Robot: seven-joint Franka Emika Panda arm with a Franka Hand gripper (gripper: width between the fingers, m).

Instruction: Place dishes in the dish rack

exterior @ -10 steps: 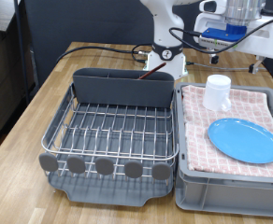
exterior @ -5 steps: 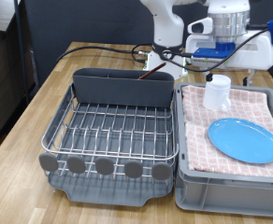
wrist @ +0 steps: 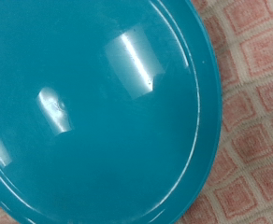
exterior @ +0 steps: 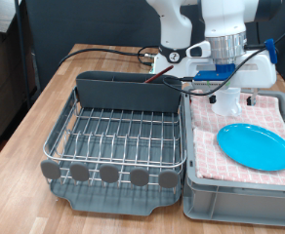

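My gripper hangs low over the grey plastic crate lined with red-checked cloth; it is open. The round light-blue plate lies flat on that cloth just forward of my gripper, filling my wrist view. The silver wire dish rack in its dark grey tray stands beside the crate on the wooden worktop, holding no dishes.

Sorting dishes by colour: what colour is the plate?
Light blue; the plate shows best in the wrist view.
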